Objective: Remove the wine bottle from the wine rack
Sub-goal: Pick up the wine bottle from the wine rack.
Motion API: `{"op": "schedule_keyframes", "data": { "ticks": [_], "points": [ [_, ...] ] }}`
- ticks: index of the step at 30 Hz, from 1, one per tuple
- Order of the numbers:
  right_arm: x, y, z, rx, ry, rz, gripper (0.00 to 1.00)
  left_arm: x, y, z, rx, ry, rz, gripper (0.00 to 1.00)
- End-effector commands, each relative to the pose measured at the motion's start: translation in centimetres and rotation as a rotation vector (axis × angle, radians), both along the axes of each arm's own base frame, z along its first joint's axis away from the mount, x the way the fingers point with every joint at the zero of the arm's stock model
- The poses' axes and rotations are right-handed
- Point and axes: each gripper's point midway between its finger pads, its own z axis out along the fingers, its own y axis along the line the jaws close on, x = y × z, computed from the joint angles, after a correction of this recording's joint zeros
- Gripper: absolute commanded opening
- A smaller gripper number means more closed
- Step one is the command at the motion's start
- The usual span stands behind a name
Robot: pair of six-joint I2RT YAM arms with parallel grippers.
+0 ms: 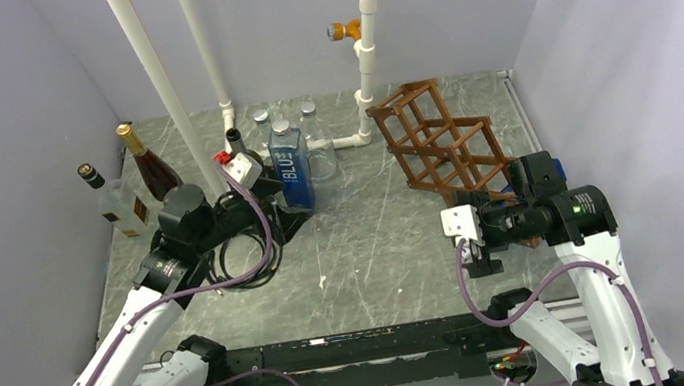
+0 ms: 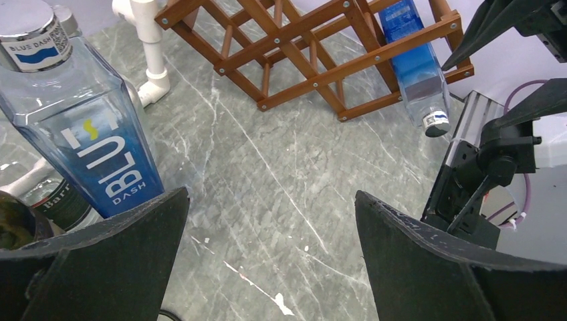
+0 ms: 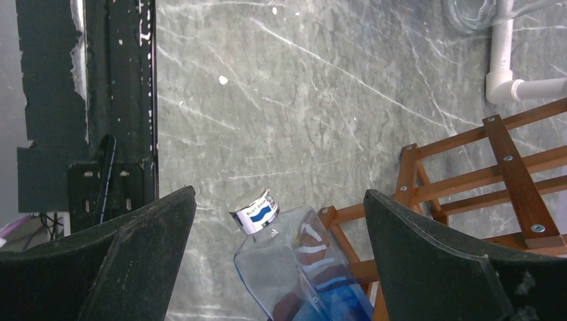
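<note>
Wide-spread and holding nothing, the right fingers (image 3: 434,267) fill the bottom of the right wrist view. The wine bottle (image 3: 301,267) pokes its silver cap up between them, apart from both. The left fingers (image 2: 100,267) are just as wide and also hold nothing, with an upright Blue Dash bottle (image 2: 87,127) at their 10 o'clock.

Pale walls close in the desk (image 1: 376,249) at 9, 12 and 3 o'clock, and a black rail (image 1: 358,337) runs along the 6 o'clock edge. A broad stretch of grey marbled surface lies between the two arms.

The wine bottle is flat-sided clear glass shading to blue, and its cap has a blue-and-white band. It lies tilted in a cell at the near end of the wine rack (image 1: 437,144), neck out toward 6 o'clock. From above, the right arm hides it.

There is one rack, at 1 o'clock near the right wall. Two Blue Dash bottles show, one racked and one standing. Two more bottles (image 1: 130,182) stand at 10 o'clock by the left wall. Two clear bottles (image 1: 311,132) stand at 11 o'clock. Three white pipes (image 1: 155,73) rise at the back.
</note>
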Motion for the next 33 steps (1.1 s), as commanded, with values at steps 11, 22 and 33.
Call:
{"op": "schedule_keyframes", "data": {
  "ticks": [11, 22, 33],
  "points": [
    [0.8, -2.5, -1.2, -0.210, -0.118, 0.126, 1.00, -0.2, -0.5, 0.6, -0.013, -0.012, -0.041, 0.99],
    [0.7, -6.4, -4.1, -0.457, -0.191, 0.172, 1.00, -0.3, -0.6, 0.5, -0.007, -0.014, -0.052, 0.99],
    [2.1, -7.3, -6.6, -0.519, -0.256, 0.164, 1.00, -0.5, -0.8, 0.5, -0.005, -0.017, -0.070, 1.00]
  ]
}}
